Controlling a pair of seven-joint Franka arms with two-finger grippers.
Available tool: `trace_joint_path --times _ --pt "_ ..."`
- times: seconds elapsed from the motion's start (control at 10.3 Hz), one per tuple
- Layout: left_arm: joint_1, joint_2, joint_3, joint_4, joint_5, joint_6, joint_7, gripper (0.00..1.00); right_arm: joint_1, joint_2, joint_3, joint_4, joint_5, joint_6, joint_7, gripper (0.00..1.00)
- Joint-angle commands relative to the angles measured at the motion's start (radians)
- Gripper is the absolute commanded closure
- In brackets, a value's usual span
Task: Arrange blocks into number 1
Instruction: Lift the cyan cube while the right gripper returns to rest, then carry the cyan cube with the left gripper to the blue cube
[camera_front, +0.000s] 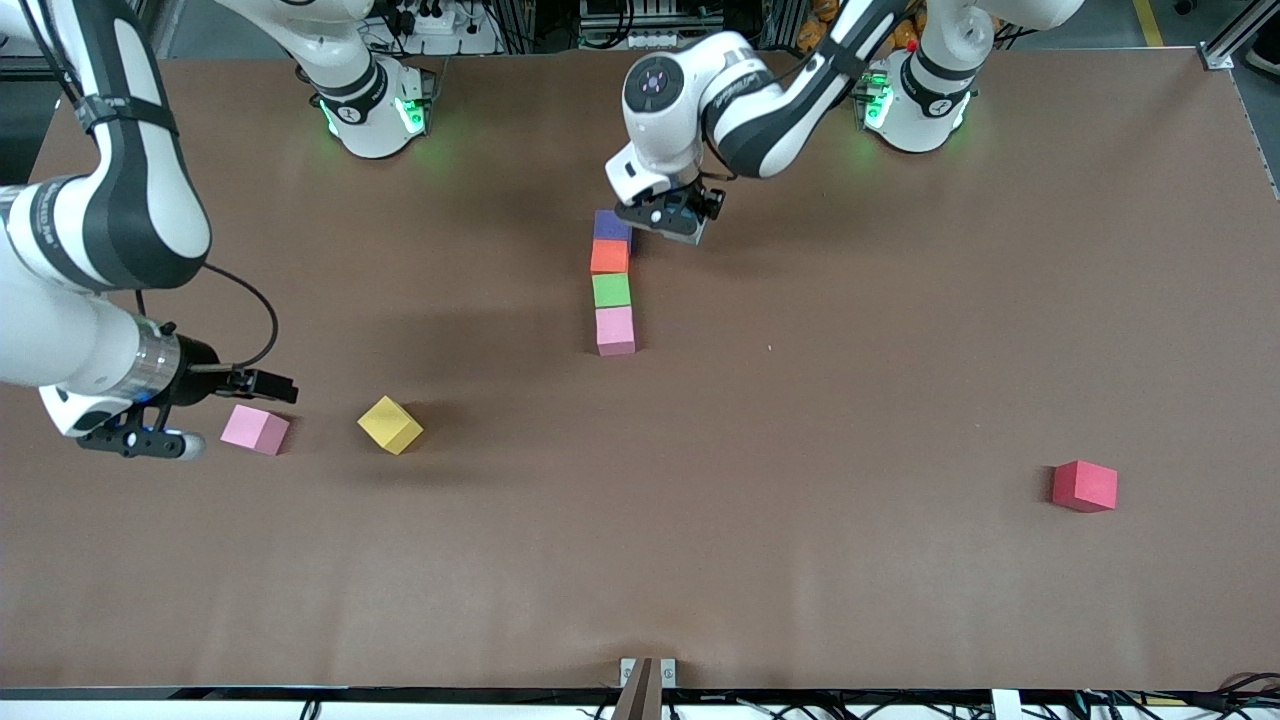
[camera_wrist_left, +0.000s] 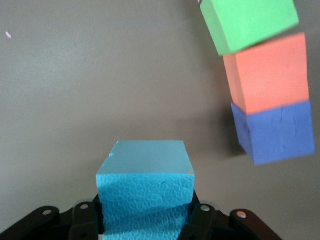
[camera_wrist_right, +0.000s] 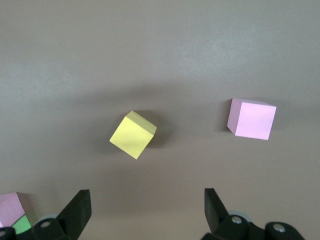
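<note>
A column of four blocks lies mid-table: purple (camera_front: 612, 224) nearest the bases, then orange (camera_front: 609, 256), green (camera_front: 611, 290) and pink (camera_front: 615, 331). My left gripper (camera_front: 672, 222) hangs low beside the purple block, toward the left arm's end, shut on a light blue block (camera_wrist_left: 145, 187). That block is mostly hidden under the hand in the front view. The left wrist view shows the green (camera_wrist_left: 250, 22), orange (camera_wrist_left: 267, 72) and purple (camera_wrist_left: 275, 132) blocks alongside. My right gripper (camera_wrist_right: 146, 210) is open and empty, above the table by a second pink block (camera_front: 255, 429) and a yellow block (camera_front: 390, 424).
A red block (camera_front: 1084, 486) sits alone toward the left arm's end, nearer the front camera. The yellow block (camera_wrist_right: 132, 135) lies turned at an angle, and the loose pink block (camera_wrist_right: 251, 119) sits apart from it. Bare brown table (camera_front: 800, 560) surrounds them.
</note>
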Motion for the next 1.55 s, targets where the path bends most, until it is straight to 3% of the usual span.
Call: trace_joint_path --times 0.0,0.29,0.97,1.45 --pt "0.012 -0.074 -0.020 -0.069 0.015 -0.027 0.026 0.50 0.086 -0.112 -0.100 -0.132 0.023 0.027 -0.039 0.00" --pt "0.012 -0.077 -0.063 -0.034 0.012 -0.145 0.073 0.53 0.104 -0.166 -0.131 -0.197 0.023 0.025 -0.070 0.00" --pt "-0.001 -0.037 -0.112 -0.002 -0.036 -0.148 0.069 0.53 0.096 -0.163 -0.135 -0.201 0.021 0.041 -0.070 0.00" --pt "-0.047 -0.030 -0.106 0.033 -0.071 -0.148 0.076 0.53 0.099 -0.163 -0.135 -0.201 0.021 0.039 -0.070 0.00"
